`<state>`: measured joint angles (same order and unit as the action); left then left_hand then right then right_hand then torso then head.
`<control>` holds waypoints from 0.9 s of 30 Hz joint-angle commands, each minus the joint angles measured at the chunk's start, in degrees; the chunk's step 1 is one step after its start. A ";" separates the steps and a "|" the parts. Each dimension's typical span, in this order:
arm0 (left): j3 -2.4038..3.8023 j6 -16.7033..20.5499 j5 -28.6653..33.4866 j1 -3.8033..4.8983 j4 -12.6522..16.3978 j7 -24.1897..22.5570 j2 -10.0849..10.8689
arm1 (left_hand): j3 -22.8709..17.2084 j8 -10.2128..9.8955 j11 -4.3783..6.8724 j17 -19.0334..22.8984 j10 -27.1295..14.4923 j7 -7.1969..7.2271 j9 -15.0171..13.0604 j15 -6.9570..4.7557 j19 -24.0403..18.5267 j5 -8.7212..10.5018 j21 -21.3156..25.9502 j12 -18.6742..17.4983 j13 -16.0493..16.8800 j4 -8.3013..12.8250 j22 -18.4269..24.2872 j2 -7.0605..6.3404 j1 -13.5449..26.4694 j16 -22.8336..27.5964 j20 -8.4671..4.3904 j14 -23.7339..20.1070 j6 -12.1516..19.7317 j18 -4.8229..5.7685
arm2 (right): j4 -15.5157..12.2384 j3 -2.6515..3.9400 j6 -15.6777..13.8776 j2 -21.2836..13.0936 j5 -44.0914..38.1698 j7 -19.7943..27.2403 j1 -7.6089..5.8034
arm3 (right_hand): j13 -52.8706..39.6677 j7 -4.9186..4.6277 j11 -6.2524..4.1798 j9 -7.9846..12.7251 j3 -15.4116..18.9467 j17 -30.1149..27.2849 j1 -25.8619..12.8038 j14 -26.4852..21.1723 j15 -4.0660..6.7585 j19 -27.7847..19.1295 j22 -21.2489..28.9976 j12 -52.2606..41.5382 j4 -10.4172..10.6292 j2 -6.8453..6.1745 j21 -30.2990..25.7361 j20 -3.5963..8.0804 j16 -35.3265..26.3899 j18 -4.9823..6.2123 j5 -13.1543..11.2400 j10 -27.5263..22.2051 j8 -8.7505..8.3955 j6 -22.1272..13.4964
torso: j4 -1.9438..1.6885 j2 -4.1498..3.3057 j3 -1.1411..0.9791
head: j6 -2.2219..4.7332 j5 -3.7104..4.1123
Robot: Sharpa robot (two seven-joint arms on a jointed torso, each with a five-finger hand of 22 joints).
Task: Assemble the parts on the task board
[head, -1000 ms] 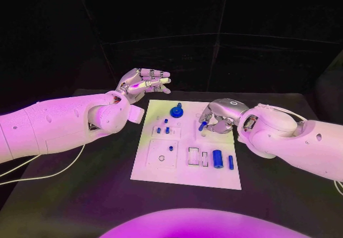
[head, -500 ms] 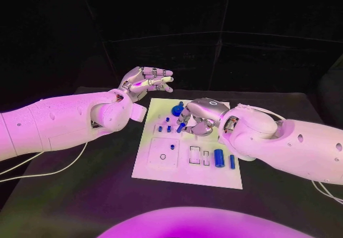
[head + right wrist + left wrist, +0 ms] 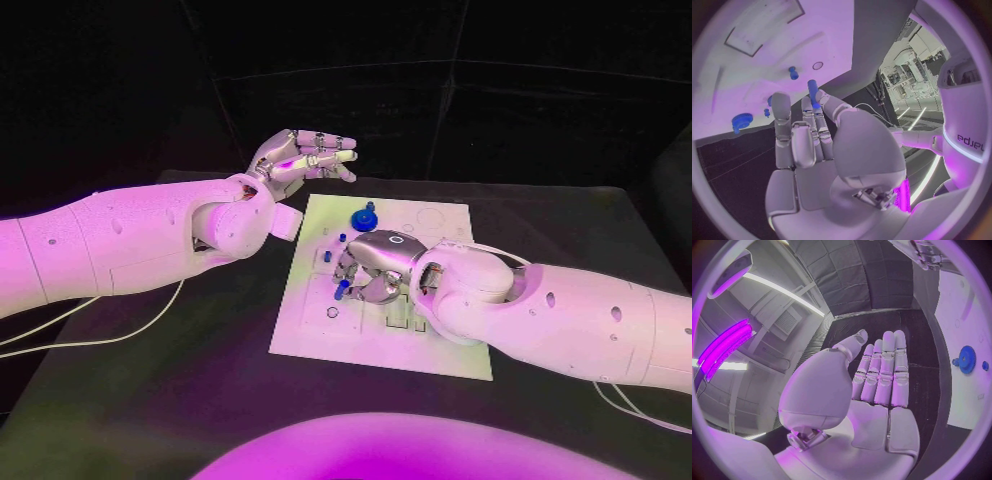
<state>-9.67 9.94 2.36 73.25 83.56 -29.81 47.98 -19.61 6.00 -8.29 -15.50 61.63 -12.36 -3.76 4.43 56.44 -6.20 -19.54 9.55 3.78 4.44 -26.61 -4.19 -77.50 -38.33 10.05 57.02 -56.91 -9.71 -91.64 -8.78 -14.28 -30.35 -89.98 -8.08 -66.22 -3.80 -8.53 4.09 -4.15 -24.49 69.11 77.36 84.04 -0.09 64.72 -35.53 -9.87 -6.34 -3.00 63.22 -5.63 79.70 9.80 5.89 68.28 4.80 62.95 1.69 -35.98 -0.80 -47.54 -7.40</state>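
We think the blue peg (image 3: 813,94) could slip or tip as it goes down. Our right hand (image 3: 372,268) only pinches it at the fingertips, so a small bump on the edge of a hole could knock it crooked or make it fall. From the head view our hand also hides the spot on the task board (image 3: 433,355) under it, so we cannot tell if the peg is lined up with a hole.

Our right hand hangs over the middle of the task board, toward its left side. The peg sticks out past the fingertips and points down at the board. It does not touch the board.

The blue gear (image 3: 365,217) stands near the far end of the board, past our right hand. A small blue pin (image 3: 792,73) stands on the board near the peg.

Our left hand (image 3: 299,160) is up in the air beyond the far left corner of the board. Its fingers are straight and side by side, and it holds nothing.
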 commanded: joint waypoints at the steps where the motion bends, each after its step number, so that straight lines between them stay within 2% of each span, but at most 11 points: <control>1: 0.05 -0.57 0.11 0.12 -0.09 -0.40 -0.11 | -0.03 0.23 -0.15 0.09 -0.40 0.03 -0.06 0.06 0.42 0.15 0.24 0.35 -0.06 0.27 0.07 0.04 -0.75 0.23 0.04 0.28 0.46 -0.56 | 0.26 -0.16 1.45 0.31 -0.13 1.86 0.38 | 0.08 -0.21 0.34 -0.02 -0.50 -0.06 0.25 2.36 0.40 -0.06 0.08 0.27 -0.04 -0.39 0.02 -0.02 0.29 -0.24 0.31 0.23 -0.18 0.12 | 0.08 0.06 -0.08 | 0.00 -0.09; 5: 0.05 -0.70 0.12 0.11 -0.34 -0.35 -0.27 | -0.03 0.23 -0.15 0.09 -0.40 0.03 -0.06 0.06 0.42 0.15 0.24 0.35 -0.06 0.27 0.07 0.04 -0.75 0.23 0.04 0.28 0.46 -0.56 | 0.65 -0.36 1.64 0.84 -0.59 2.07 1.00 | 0.09 -0.22 0.35 -0.01 -0.54 -0.07 0.27 2.36 0.40 -0.08 0.10 0.29 -0.05 -0.38 0.01 -0.02 0.29 -0.23 0.32 0.22 -0.20 0.11 | 0.12 0.14 -0.17 | 0.05 -0.11; 10: 0.05 -0.82 0.12 0.11 -0.55 -0.34 -0.48 | -0.03 0.23 -0.15 0.09 -0.40 0.03 -0.06 0.06 0.42 0.15 0.24 0.35 -0.06 0.27 0.07 0.04 -0.75 0.23 0.04 0.28 0.46 -0.56 | 1.17 -0.45 1.67 1.50 -0.82 2.09 1.47 | 0.09 -0.25 0.38 0.00 -0.60 -0.40 0.27 2.30 0.38 -0.25 0.46 0.35 -0.04 -0.35 -0.17 -0.02 0.13 -0.17 0.35 0.19 -0.24 0.09 | 0.03 0.06 -0.07 | 0.16 0.04; 27: 0.05 -0.91 0.12 0.11 -0.70 -0.28 -0.72 | 0.01 0.28 -0.16 0.12 -0.39 0.02 -0.07 0.09 0.42 0.17 0.24 0.41 -0.05 0.21 0.09 0.12 -0.67 0.25 0.06 0.30 0.45 -0.54 | 2.48 -0.49 2.32 2.93 -1.36 1.74 1.92 | 0.09 -0.27 0.40 0.01 -0.68 -0.58 0.26 2.26 0.36 -0.36 0.64 0.40 -0.03 -0.32 -0.26 -0.03 0.05 -0.15 0.36 0.17 -0.28 0.08 | -0.03 0.05 -0.03 | 0.19 -0.06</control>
<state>-9.67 9.74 2.36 73.27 82.83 -29.80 47.32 -19.61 6.00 -8.30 -15.43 61.63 -12.36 -3.76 4.43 56.44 -6.20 -19.54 9.77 3.78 4.44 -26.57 -4.19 -77.51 -38.33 10.05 57.02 -56.91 -9.71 -89.20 -9.28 -12.69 -27.51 -90.74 -6.59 -64.24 -3.80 -8.50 4.10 -4.09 -24.82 68.58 77.36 84.04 -0.09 64.72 -34.97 -9.81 -6.35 -3.00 63.22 -5.63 79.70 9.80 5.87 68.28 4.75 62.90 1.69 -35.93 -0.86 -47.30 -7.43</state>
